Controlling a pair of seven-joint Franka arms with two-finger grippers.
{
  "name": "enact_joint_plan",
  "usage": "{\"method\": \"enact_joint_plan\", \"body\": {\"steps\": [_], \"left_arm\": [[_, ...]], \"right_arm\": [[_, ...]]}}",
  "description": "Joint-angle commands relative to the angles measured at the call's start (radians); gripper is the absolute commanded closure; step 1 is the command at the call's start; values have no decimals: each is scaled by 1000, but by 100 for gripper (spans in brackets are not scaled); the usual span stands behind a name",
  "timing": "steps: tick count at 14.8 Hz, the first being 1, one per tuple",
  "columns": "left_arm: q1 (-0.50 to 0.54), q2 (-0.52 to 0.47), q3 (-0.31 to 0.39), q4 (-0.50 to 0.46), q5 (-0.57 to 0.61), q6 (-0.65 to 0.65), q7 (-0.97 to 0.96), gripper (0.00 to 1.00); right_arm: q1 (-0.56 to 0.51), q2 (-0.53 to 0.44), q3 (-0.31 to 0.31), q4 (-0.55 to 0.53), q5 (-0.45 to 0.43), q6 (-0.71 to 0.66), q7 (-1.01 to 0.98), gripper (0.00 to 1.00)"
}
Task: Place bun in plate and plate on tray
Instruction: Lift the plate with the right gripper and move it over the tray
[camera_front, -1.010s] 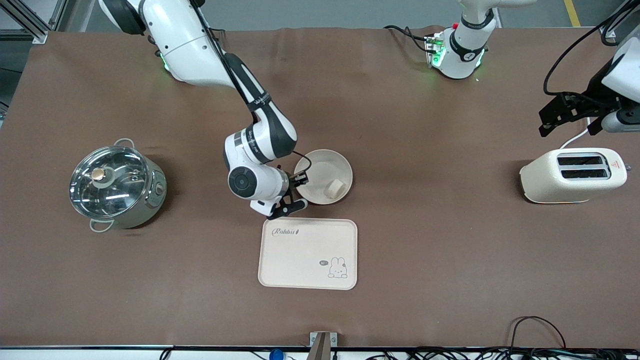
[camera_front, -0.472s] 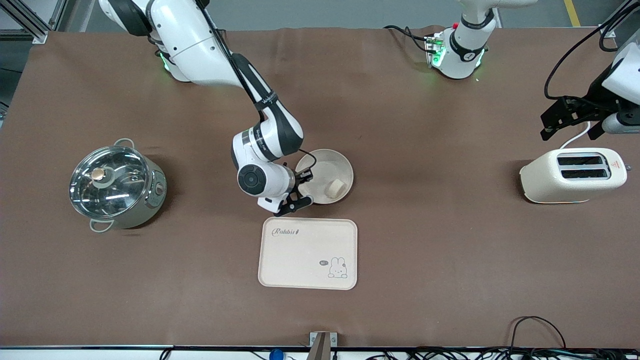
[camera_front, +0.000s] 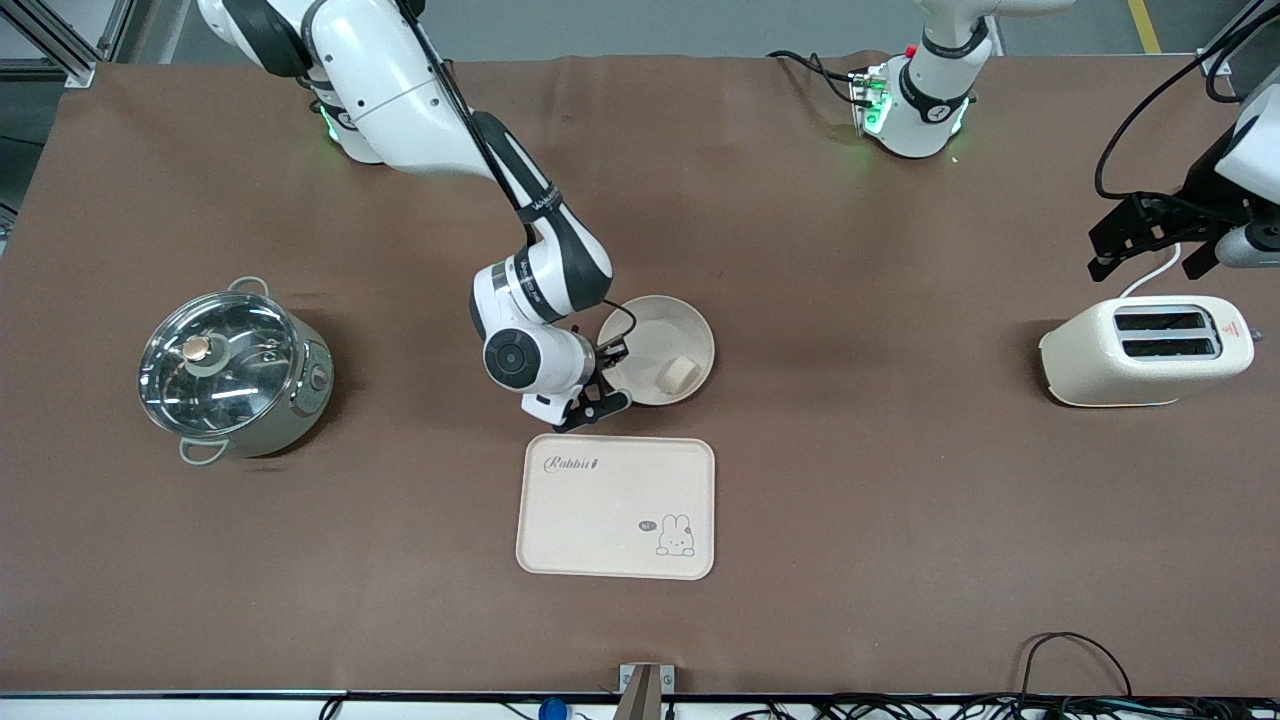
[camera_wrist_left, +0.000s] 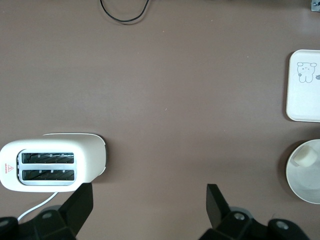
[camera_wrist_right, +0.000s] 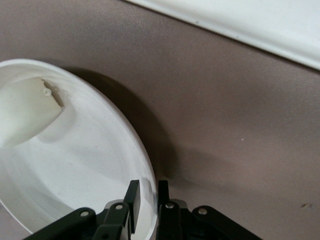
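bun (camera_front: 678, 372) in cream plate (camera_front: 690, 330) | plate flat | tray (camera_front: 600, 530) flat, nearer camera

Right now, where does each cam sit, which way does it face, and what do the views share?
Front view: high across the table, facing the bases; shows both arms, tray, pot, toaster.
Left wrist view: looks straight down past the open left gripper over the toaster.
Right wrist view: low, close on the right gripper closing on the plate rim.
Shared: plate and bun appear in all three.
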Motion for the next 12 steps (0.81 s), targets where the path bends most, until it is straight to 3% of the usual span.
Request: {"method": "enact_joint_plan", "body": {"steps": [1,4,12], "left_arm": [[1,9,5,23,-13,-19,13,0],[0,9,5,23,-11,-19,12,0],[0,9,5,23,-11,-19,10,0]], "right_arm": [[-1,1,-7,9,11,3,-12,85],[-8,-3,-8,11,17,2,-1,95],[-82,-9,-8,115,34,-22,158,99]]}}
